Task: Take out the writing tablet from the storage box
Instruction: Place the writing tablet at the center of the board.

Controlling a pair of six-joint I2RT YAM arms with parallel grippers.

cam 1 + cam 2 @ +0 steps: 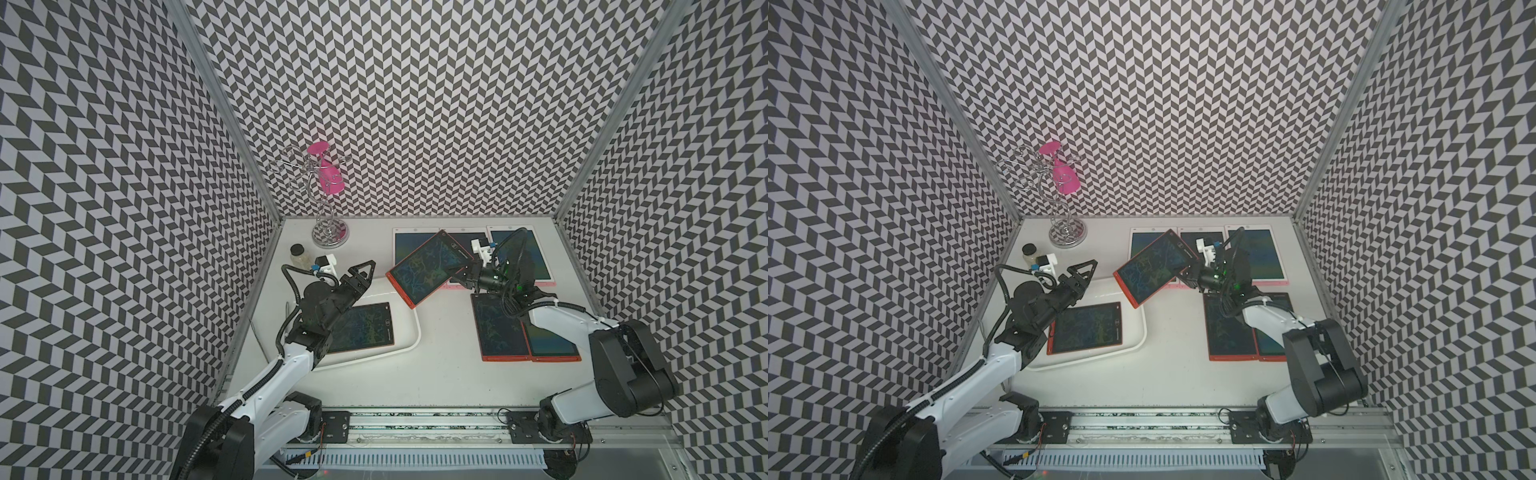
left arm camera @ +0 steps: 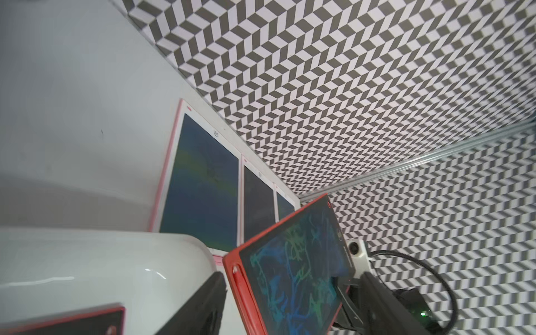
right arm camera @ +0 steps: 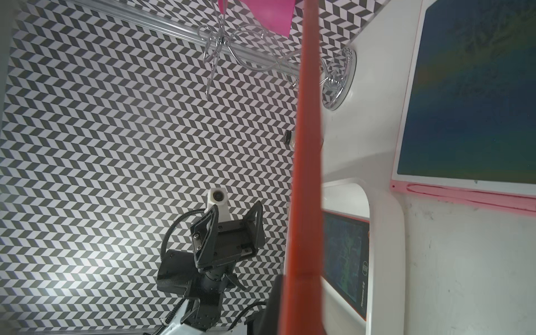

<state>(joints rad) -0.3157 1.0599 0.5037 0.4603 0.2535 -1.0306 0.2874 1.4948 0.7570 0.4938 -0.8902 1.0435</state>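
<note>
Chevron-walled booth, white table (image 1: 374,382). Found right gripper (image 1: 459,271) pinching the raised tablet (image 1: 424,270) near one corner; tilted, airborne, by the far corner of the box (image 1: 417,328). Left gripper (image 1: 362,267) wide and empty over the box's far rim. Counted five laid-out tablets (image 1: 496,328) on the table. Judged partway: raised tablet wants setting down, boxed tablet (image 1: 359,328) lies flat inside, untouched. Top views give the raised tablet's scribbled face; right wrist gives only its red edge, plus the left gripper's spread jaws, nothing between.
</note>
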